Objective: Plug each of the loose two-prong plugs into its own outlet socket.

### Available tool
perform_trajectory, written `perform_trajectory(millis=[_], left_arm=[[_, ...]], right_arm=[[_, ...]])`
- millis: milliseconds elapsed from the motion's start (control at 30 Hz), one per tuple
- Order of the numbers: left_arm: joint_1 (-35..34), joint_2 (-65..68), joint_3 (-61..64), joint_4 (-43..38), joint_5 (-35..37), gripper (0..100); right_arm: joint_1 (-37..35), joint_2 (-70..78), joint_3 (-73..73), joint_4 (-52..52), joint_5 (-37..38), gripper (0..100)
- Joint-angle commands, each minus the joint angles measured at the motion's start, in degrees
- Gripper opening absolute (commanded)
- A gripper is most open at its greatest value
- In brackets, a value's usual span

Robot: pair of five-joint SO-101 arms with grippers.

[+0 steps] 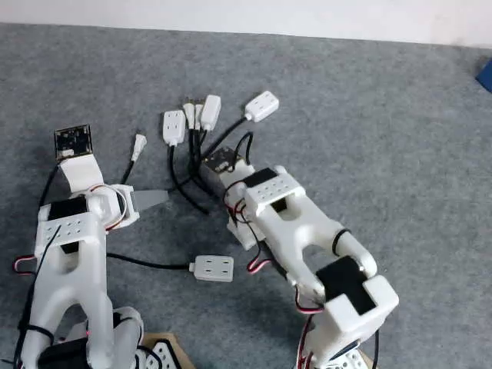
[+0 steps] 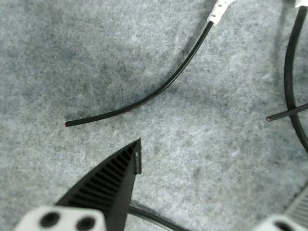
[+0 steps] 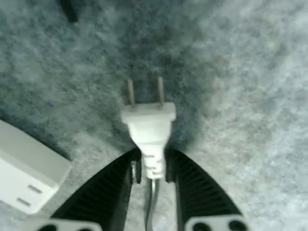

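Gripping a white plug by the neck just behind its body, the right gripper has its black fingers drawn in narrow on either side of it. The two metal prongs point away from the wrist, just above the grey carpet. A white outlet lies near that plug, off to one side, slots facing up; which outlet of the group it is, I cannot tell. Seen from above, this arm is stretched into the tangle of cords in the middle of the carpet. At the far edge of the tangle lie a first outlet, a second outlet and a third outlet, with two loose plugs between the first and second. The left gripper hangs wide open over bare carpet, holding nothing. A black cord curves just ahead of its fingertip and runs to a small plug. A lone outlet lies apart, between the two arms
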Motion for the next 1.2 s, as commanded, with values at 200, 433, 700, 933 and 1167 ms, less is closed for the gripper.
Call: perform_trajectory(millis=[200,433,700,933,1167], left_arm=[[0.7,-1.3,-0.6,-1.0,-0.4,49],[1.0,-1.4,-6.4,2.7,-6.2,49],[7.5,-7.3,-19.9,24.4,-12.1,49],[14.8,-37.7,-8.9,25.9,-12.3,50],[22.5,-60.9,11.1,13.0,-9.7,50]], right_arm=[[-1.5,-10.2,-14.1,16.4,3.4,0.8],[-4.4,-26.1,-16.0,17.2,5.2,0.8],[-3.9,-45.6,19.5,-18.7,0.6,0.8],[-2.5,-45.3,26.0,-28.4,-0.4,0.7],[-3.8,-45.7,25.8,-28.0,-0.6,0.7]])
